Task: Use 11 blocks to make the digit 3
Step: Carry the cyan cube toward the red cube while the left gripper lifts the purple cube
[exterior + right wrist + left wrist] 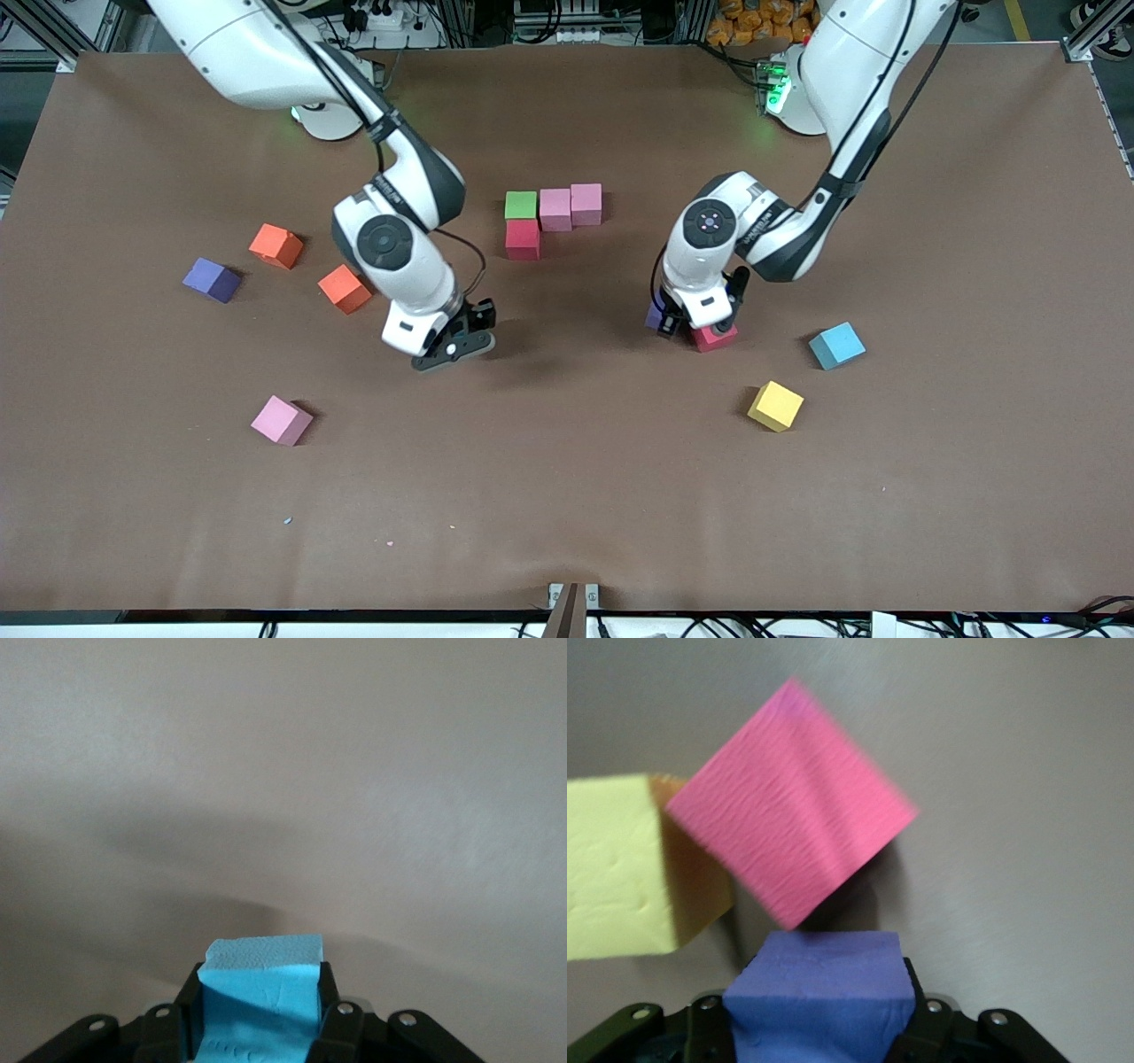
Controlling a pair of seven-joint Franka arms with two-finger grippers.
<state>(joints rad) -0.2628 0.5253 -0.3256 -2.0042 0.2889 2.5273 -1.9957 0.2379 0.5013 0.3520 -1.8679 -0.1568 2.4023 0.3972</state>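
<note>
Front view, nearest the camera: pink block toward the right arm's end and yellow block toward the left arm's end lie lowest on the brown table.
Front view, loose blocks: light blue block a little farther than the yellow one; two orange blocks and a purple block toward the right arm's end.
Front view, started figure: green block touching a red block just nearer the camera, with two pink blocks in a row beside the green one.
Front view, left gripper: low at the table, a red block just beside it and a purple cube showing at its fingers.
Front view, right gripper: over bare table near mid-table.
Left wrist view: the left gripper has its fingers pressed to two opposite faces of the purple cube; the red block and the yellow block lie near.
Right wrist view: the right gripper is clamped on a light blue cube over bare table.
Handling, as judged: the cubes look like light, soft foam, matte and not slippery; they should dent under a hard squeeze.
Where to hold: two opposite flat faces, fingers square and centred, with light pressure.
</note>
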